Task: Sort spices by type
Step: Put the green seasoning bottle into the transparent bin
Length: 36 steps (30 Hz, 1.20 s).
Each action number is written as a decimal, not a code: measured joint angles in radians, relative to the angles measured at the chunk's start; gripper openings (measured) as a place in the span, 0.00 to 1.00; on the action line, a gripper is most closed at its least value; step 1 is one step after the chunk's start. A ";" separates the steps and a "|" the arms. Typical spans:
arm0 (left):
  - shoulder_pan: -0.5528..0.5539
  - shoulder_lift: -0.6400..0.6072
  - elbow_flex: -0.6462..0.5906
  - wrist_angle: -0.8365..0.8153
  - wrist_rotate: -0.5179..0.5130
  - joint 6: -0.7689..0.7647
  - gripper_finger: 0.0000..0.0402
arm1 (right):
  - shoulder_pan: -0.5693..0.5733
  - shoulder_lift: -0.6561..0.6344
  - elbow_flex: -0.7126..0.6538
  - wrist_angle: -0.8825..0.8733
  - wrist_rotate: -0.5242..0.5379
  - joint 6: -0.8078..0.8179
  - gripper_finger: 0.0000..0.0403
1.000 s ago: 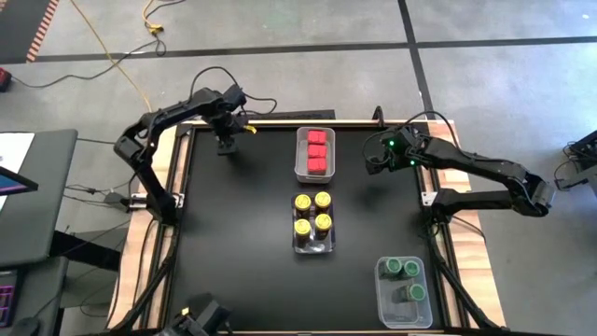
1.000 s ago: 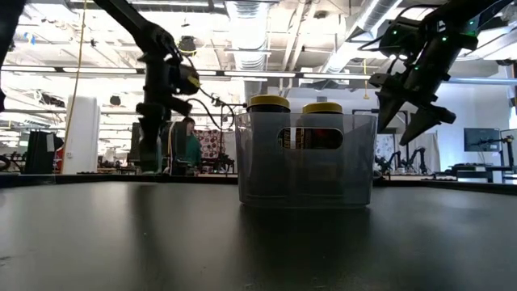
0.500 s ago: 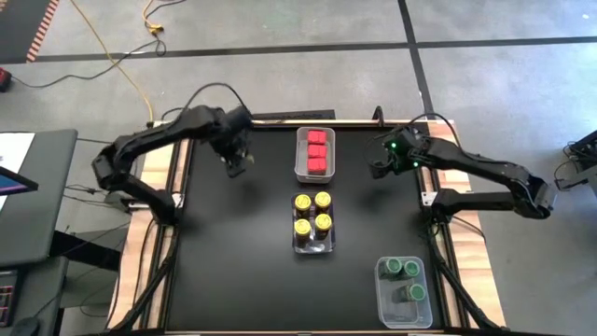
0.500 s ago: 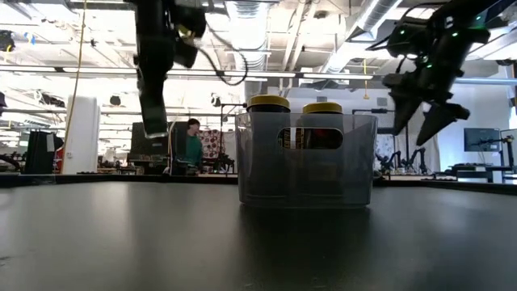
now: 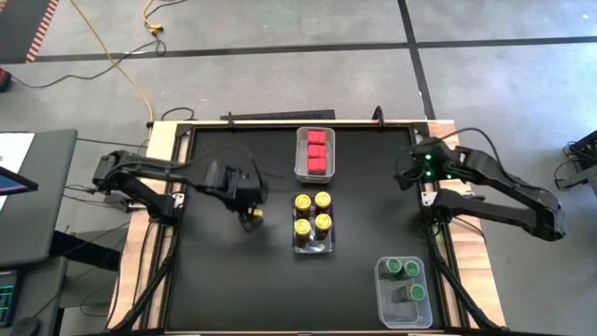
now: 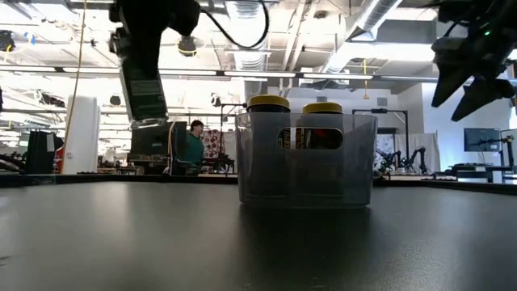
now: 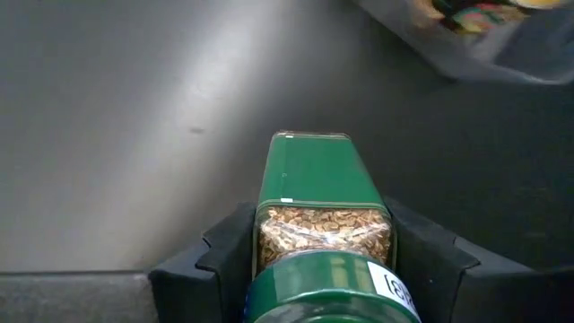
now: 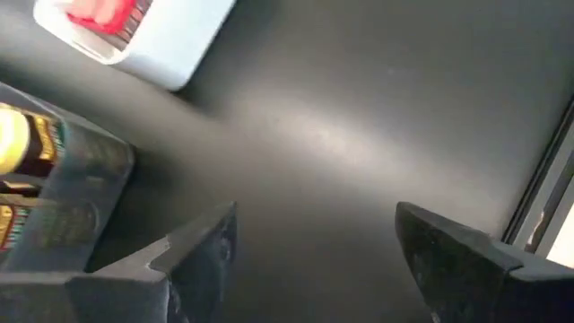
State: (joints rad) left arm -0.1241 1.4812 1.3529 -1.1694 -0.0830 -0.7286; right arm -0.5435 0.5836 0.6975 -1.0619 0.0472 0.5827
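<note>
My left gripper (image 5: pixel 248 213) hangs above the table, left of the clear bin (image 5: pixel 312 245) of yellow-lidded jars (image 5: pixel 312 213), shut on a green-lidded spice jar (image 7: pixel 305 170) filled with seeds. In the low view the jar (image 6: pixel 145 97) hangs well above the tabletop. My right gripper (image 5: pixel 403 175) stands open and empty near the right edge, raised (image 6: pixel 470 85). Red square-topped spices (image 5: pixel 316 151) sit in a bin at the far middle. Green-lidded jars (image 5: pixel 403 271) stand in a bin (image 5: pixel 384 308) at the near right. My left gripper pinches the green-lidded jar's body between its two fingers (image 7: pixel 231 247), one on each side (image 7: pixel 387 235), just below the lid. The fingers come steeply from above and lie along the jar. The jar hangs lifted clear, lid toward the wrist, base pointing down.
Three clear bins line the table's middle and near right. Bare black tabletop (image 5: pixel 224 280) spreads over the left half and along the near edge. A raised wooden rim (image 5: pixel 168 140) borders the table. A person stands in the room beyond the far edge (image 6: pixel 192 145).
My left gripper has swung from the far-left corner toward the near side and right, to beside the yellow-jar bin, rising a little and rolling at the wrist, with the green-lidded jar still held. My right gripper has drawn back toward the right edge, staying open.
</note>
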 joint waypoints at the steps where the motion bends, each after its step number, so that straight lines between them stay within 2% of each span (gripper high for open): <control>1: -0.030 0.011 0.000 0.018 0.000 -0.045 0.48 | 0.000 -0.015 0.000 0.000 0.001 0.000 0.81; 4: -0.110 0.057 0.027 0.021 -0.003 -0.161 0.48 | 0.000 -0.042 0.000 -0.001 0.001 0.000 0.81; 10: -0.205 0.186 0.142 0.007 -0.018 -0.261 0.48 | 0.000 -0.039 0.000 -0.006 0.001 -0.005 0.81; 16: -0.253 0.314 0.283 0.008 -0.020 -0.268 0.48 | 0.000 -0.041 0.000 -0.011 0.000 -0.005 0.81; 25: -0.270 0.515 0.504 -0.015 -0.019 -0.260 0.48 | 0.000 -0.041 0.000 -0.045 0.000 -0.008 0.81; 36: -0.300 0.724 0.674 -0.073 0.130 -0.223 0.48 | 0.000 -0.041 0.000 -0.094 0.000 -0.008 0.81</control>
State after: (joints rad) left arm -0.4237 2.2053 2.0269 -1.2426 0.0468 -0.9511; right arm -0.5435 0.5426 0.6975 -1.1557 0.0471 0.5751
